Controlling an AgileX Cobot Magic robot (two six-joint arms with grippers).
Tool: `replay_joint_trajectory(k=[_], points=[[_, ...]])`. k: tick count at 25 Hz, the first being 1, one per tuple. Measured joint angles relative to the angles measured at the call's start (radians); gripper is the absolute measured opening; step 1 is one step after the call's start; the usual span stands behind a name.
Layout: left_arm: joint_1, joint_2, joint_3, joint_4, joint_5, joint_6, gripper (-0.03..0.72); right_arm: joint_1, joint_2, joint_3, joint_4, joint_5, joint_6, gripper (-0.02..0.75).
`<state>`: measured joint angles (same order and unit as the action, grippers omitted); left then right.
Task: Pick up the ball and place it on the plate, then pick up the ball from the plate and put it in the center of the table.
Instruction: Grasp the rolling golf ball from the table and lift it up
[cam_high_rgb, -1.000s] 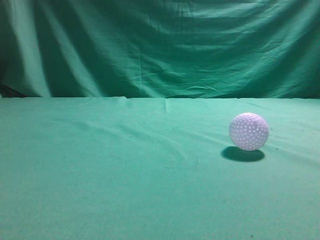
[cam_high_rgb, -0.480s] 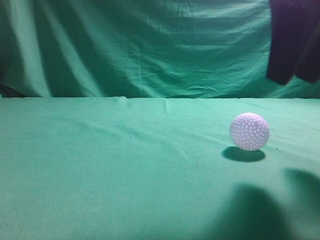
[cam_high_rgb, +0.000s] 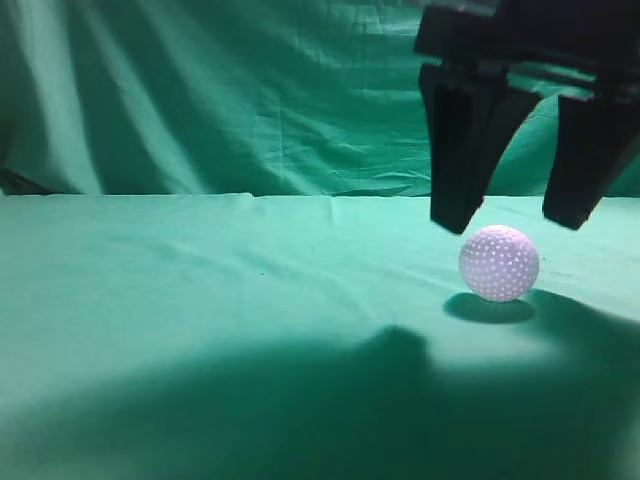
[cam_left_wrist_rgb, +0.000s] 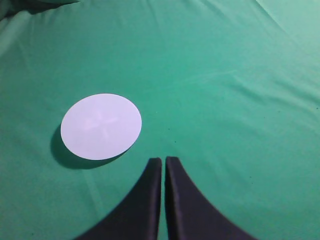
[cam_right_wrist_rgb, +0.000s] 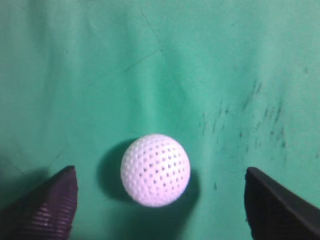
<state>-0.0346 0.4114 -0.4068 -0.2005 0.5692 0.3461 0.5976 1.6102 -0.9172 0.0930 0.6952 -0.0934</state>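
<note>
The white dimpled ball (cam_high_rgb: 499, 263) rests on the teal-green table (cam_high_rgb: 200, 300) at the right. It also shows in the right wrist view (cam_right_wrist_rgb: 155, 170), lying between my two fingers without touching them. My right gripper (cam_high_rgb: 512, 215) is open and hangs just above the ball, one black finger on each side; in its own view the gripper (cam_right_wrist_rgb: 160, 200) is wide open. My left gripper (cam_left_wrist_rgb: 163, 162) is shut and empty, above the cloth. A flat white round plate (cam_left_wrist_rgb: 101, 126) lies on the table to the upper left of the left fingertips.
A darker green curtain (cam_high_rgb: 250, 90) hangs behind the table. The cloth near the ball has small dark specks (cam_right_wrist_rgb: 250, 120). The right arm casts a broad shadow over the front of the table (cam_high_rgb: 350, 410).
My right gripper has come down from the top right into view and now hangs open just over the ball. Its shadow has spread over the front of the table. The ball has not moved.
</note>
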Motion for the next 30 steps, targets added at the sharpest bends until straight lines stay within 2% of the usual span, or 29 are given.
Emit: replay_joint_trajectory(k=[7, 8, 10, 14, 18, 19, 24, 30], points=[[0.000, 0.000, 0.000, 0.000, 0.000, 0.000, 0.000, 0.000, 0.098, -0.048, 0.002, 0.014, -0.002, 0.610], [0.000, 0.000, 0.000, 0.000, 0.000, 0.000, 0.000, 0.000, 0.103, -0.049, 0.002, 0.014, -0.002, 0.557], [0.000, 0.000, 0.000, 0.000, 0.000, 0.000, 0.000, 0.000, 0.112, -0.049, 0.002, 0.014, -0.002, 0.502], [0.000, 0.000, 0.000, 0.000, 0.000, 0.000, 0.000, 0.000, 0.122, -0.050, 0.006, 0.010, -0.002, 0.510], [0.000, 0.000, 0.000, 0.000, 0.000, 0.000, 0.000, 0.000, 0.133, -0.050, 0.006, 0.008, -0.004, 0.330], [0.000, 0.000, 0.000, 0.000, 0.000, 0.000, 0.000, 0.000, 0.133, -0.052, 0.006, 0.008, -0.004, 0.309], [0.000, 0.000, 0.000, 0.000, 0.000, 0.000, 0.000, 0.000, 0.133, -0.080, 0.006, 0.033, -0.004, 0.318], [0.000, -0.017, 0.000, 0.000, 0.000, 0.000, 0.000, 0.000, 0.133, -0.298, 0.021, 0.096, -0.013, 0.318]])
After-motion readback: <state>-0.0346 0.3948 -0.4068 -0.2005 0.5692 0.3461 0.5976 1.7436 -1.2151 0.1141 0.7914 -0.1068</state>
